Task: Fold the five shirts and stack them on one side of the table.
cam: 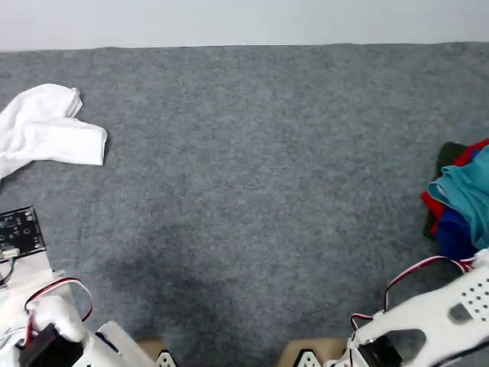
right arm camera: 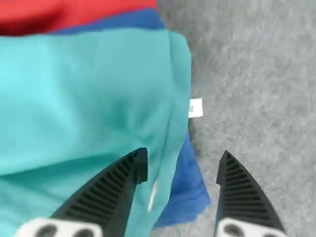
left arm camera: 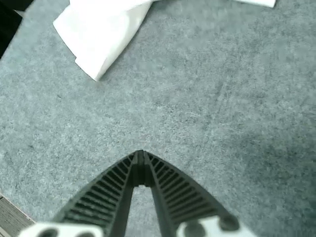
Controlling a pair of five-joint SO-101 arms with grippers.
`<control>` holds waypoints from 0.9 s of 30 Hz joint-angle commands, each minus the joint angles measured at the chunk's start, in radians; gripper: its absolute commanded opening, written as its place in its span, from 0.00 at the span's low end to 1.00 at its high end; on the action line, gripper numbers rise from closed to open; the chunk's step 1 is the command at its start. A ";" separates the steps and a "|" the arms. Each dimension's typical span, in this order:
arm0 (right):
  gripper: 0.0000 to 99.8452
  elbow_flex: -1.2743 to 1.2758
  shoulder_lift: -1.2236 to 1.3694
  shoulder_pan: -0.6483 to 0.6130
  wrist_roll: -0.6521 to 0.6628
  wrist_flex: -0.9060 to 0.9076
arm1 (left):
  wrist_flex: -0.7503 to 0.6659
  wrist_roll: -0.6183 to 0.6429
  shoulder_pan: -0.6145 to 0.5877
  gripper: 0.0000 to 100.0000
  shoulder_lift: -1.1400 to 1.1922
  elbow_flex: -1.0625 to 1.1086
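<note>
1. We logged the table cover as mottled grey, with no pattern.
2. We noted one white shirt, plain.
3. We recorded a teal shirt, a blue shirt, a red shirt and a dark green shirt, all solid colours.
4. We found the left gripper and the right gripper black and ribbed.
5. We saw white arm shells.

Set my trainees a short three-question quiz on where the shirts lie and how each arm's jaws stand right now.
1. True or false: the white shirt lies on the coloured pile.
2. Which shirt tops that pile? A red, B teal, C blue.
3. Fill the gap: the left arm's jaws stand ____ over the grey mat, while the right arm's jaws stand open.
Key: 1 false, it lies apart at the table's other side; 2 B, the teal shirt; 3 shut.
</note>
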 commanded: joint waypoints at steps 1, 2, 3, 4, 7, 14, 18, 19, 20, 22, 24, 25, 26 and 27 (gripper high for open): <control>0.23 -0.083 -0.045 -0.022 -0.017 0.047 | 0.002 0.026 -0.008 0.00 -0.005 -0.005; 0.23 -0.083 -0.047 -0.021 -0.028 0.047 | 0.002 0.037 -0.005 0.00 -0.005 -0.005; 0.23 -0.081 -0.048 -0.021 -0.034 0.047 | 0.000 0.041 -0.005 0.00 -0.005 -0.005; 0.23 -0.066 -0.054 -0.022 -0.037 0.047 | 0.000 0.044 -0.005 0.00 -0.005 -0.005; 0.23 0.035 -0.093 -0.028 -0.043 0.048 | 0.000 0.044 -0.005 0.00 -0.005 -0.005; 0.17 0.505 -0.374 -0.059 -0.118 0.047 | -0.002 0.044 -0.005 0.00 -0.005 -0.005; 0.17 0.746 -0.533 -0.110 -0.127 0.039 | -0.002 0.044 -0.003 0.00 -0.005 -0.005; 0.17 0.784 -0.553 -0.120 -0.141 0.038 | -0.002 0.044 -0.003 0.00 -0.005 -0.005; 0.17 0.813 -0.561 -0.131 -0.155 0.036 | -0.002 0.044 -0.003 0.00 -0.005 -0.005; 0.17 0.833 -0.556 -0.147 -0.170 0.025 | -0.002 0.044 -0.003 0.00 -0.005 -0.005; 0.17 0.835 -0.535 -0.148 -0.186 0.002 | -0.002 0.044 -0.003 0.00 -0.005 -0.007; 0.17 0.835 -0.522 -0.148 -0.189 -0.013 | -0.002 0.044 -0.003 0.00 -0.005 -0.007; 0.17 0.835 -0.509 -0.148 -0.190 -0.027 | -0.002 0.044 -0.003 0.00 -0.005 -0.007; 0.17 0.835 -0.496 -0.148 -0.190 -0.038 | -0.002 0.044 -0.003 0.00 -0.005 -0.007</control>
